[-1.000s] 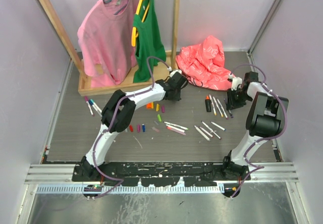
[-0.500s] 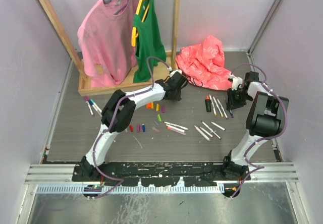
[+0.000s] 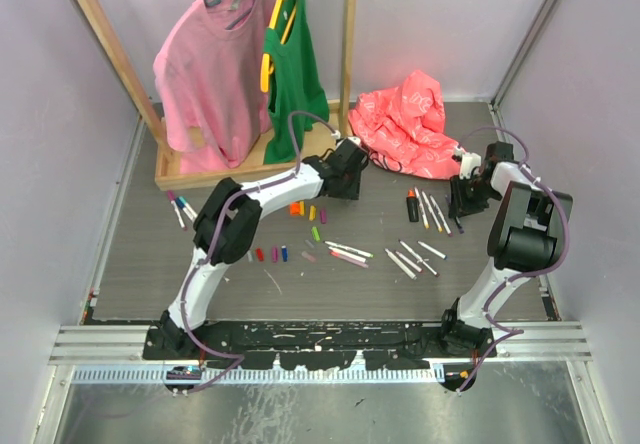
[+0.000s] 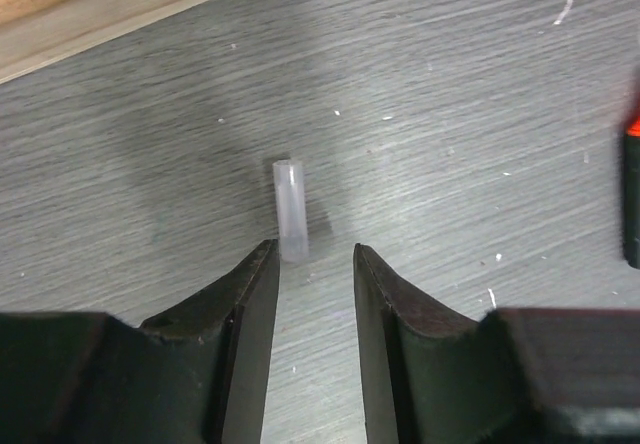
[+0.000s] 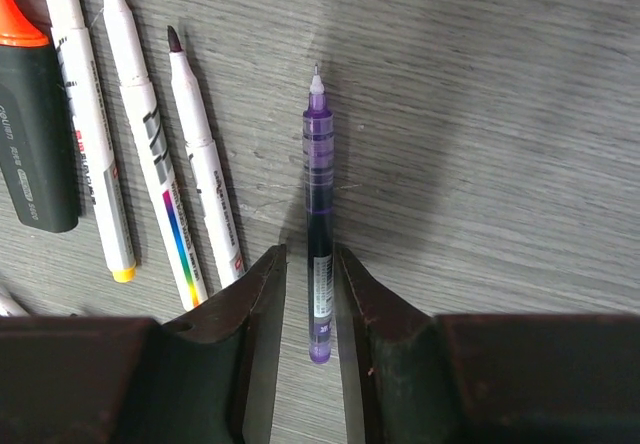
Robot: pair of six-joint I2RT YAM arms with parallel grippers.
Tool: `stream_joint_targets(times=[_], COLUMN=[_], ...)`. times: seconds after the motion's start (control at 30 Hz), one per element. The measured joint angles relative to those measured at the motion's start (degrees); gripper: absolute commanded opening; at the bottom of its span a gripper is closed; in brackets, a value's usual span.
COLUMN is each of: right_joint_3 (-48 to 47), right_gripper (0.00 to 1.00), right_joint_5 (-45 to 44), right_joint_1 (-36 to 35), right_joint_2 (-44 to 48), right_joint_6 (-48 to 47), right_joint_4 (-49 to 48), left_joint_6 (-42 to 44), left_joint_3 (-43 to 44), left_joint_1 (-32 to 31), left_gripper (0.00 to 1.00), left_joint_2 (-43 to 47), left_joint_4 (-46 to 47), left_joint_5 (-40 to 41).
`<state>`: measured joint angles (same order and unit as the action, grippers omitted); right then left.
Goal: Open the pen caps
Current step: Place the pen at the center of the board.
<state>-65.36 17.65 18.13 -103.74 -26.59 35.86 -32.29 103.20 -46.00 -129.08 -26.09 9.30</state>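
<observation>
While the grey table's [image 3: 140, 254] middle is dotted with loose pen caps [image 3: 296, 208] and the white pens [image 5: 150, 154] by the right arm show bare tips, the black highlighter [image 5: 35, 134] wears its orange cap [image 5: 18, 19], so I'd judge the job far from done. The right gripper [image 5: 310, 254] straddles an uncapped purple pen [image 5: 318, 194], and I cannot tell whether it pinches. The left gripper [image 4: 315, 254], released, has a clear cap [image 4: 290, 209] just ahead and the wooden rack base [image 4: 90, 9] beyond, with open tabletop nearer the arms.

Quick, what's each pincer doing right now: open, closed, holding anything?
Left pincer: open, empty; a clear cap lies just beyond its tips.
Right pincer: narrowly open, straddling the purple pen, gaps showing on both sides.
</observation>
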Motion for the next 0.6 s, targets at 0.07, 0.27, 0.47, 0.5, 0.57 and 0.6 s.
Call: stream_joint_targets(times=[0.07,0.27,0.47,0.5,0.57,0.6], right_joint_3=[0.0,0.5,1.6,1.7,2.0,2.1], right_gripper=[0.32,0.35,0.35,0.35,0.35,0.36], right_joint_5=[-0.3,-1.1,-0.6,-0.1,1.6,2.5], right_joint_1=[0.1,0.1,0.1,0.1,0.1,0.1], right_joint_2=[0.3,4.9,14.0,15.5,18.4,19.5], right_joint_6=[0.0,0.0,0.0,0.0,0.0,0.0], right_joint_4=[0.0,-0.1,-1.2,-1.2,-1.5,-1.5], left_joint_6=[0.2,1.7,3.5,3.9,4.9,5.2], left_joint_3=[-0.1,-3.0,-13.9,-16.1,-21.3,-23.0], left_joint_1=[0.0,-0.2,-0.8,-0.9,-1.0,-1.1], left_gripper=[0.39,0.41,0.44,0.45,0.46,0.46], left_joint_2=[0.5,4.3,13.9,15.9,20.4,22.2], left_joint_4=[0.3,2.4,7.0,7.9,10.2,10.6], left_joint_5=[-1.1,-4.2,-6.2,-6.5,-6.7,-6.7])
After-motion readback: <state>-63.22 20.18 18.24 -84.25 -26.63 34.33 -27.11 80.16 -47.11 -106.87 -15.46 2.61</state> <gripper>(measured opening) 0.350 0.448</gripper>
